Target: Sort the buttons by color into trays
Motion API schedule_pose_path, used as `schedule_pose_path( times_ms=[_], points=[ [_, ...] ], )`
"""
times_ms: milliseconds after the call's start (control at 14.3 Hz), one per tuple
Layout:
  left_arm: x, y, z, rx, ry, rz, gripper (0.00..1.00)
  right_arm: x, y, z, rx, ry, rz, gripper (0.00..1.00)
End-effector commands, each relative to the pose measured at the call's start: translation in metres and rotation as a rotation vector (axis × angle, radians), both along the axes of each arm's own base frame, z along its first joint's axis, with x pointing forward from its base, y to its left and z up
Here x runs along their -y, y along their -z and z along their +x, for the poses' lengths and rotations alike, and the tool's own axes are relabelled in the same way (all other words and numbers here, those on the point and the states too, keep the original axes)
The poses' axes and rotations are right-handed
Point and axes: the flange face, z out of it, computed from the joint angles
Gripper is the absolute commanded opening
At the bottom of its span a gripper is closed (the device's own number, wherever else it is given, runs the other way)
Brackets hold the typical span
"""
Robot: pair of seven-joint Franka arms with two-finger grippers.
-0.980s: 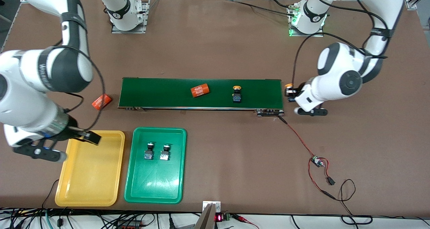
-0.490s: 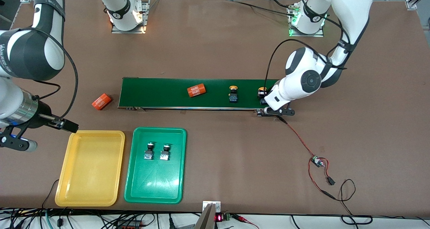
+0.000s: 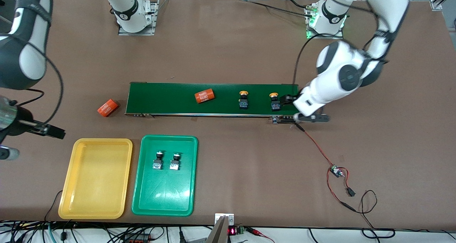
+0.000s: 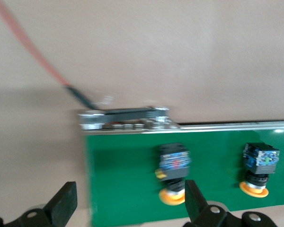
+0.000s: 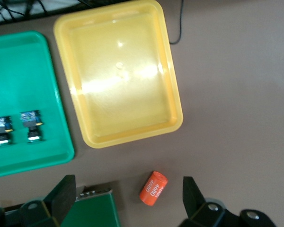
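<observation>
Yellow-capped buttons sit on the dark-green conveyor belt (image 3: 213, 99) in the middle of the front view: one (image 3: 274, 102) toward the left arm's end, the other (image 3: 243, 100) beside it toward the centre. Each looks light and rigid, a smooth mushroom cap on a boxy black body; the flat body sides seem the safer hold, since the rounded cap could slip. The left end effector (image 4: 128, 208) hangs over the belt's end with its fingers spread wide, holding nothing. The right end effector (image 5: 128, 198), at the frame's left edge, is likewise open and waits above the table (image 3: 231, 50). Two black-capped buttons (image 3: 157, 160) (image 3: 175, 161) lie in the green tray (image 3: 164, 203); the yellow tray (image 3: 92, 200) holds none. An orange cylinder (image 3: 204, 96) also lies on the belt.
</observation>
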Motion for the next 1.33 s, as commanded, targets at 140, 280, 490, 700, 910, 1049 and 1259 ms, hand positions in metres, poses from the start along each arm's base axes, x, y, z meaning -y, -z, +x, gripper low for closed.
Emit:
schedule_pose_path(
  times_ms=[140, 280, 490, 700, 910, 1049, 1259],
  points=[
    [-0.083, -0.086, 0.002, 0.069, 0.039, 0.189, 1.0, 0.058, 0.031, -0.052, 0.003, 0.057, 0.178, 1.0],
    [-0.119, -0.13, 0.018, 0.077, 0.155, 0.192, 1.0, 0.062, 0.032, -0.057, -0.011, 0.037, 0.182, 1.0],
    [-0.179, -0.192, 0.025, 0.101, 0.229, 0.195, 1.0, 0.044, 0.032, -0.067, -0.04, -0.019, 0.112, 1.0],
    [-0.197, -0.225, 0.018, 0.069, 0.215, 0.193, 1.0, 0.01, 0.046, -0.083, -0.08, -0.093, 0.12, 1.0],
    [-0.198, -0.222, 0.031, 0.168, 0.19, 0.215, 1.0, -0.043, 0.047, -0.086, -0.099, -0.203, 0.131, 1.0],
    [-0.192, -0.214, 0.034, 0.164, 0.19, 0.216, 1.0, -0.086, 0.054, -0.087, -0.109, -0.233, 0.127, 1.0],
    [-0.195, -0.221, 0.026, 0.099, 0.19, 0.195, 1.0, -0.129, 0.067, -0.09, -0.133, -0.203, 0.112, 1.0]
  ],
)
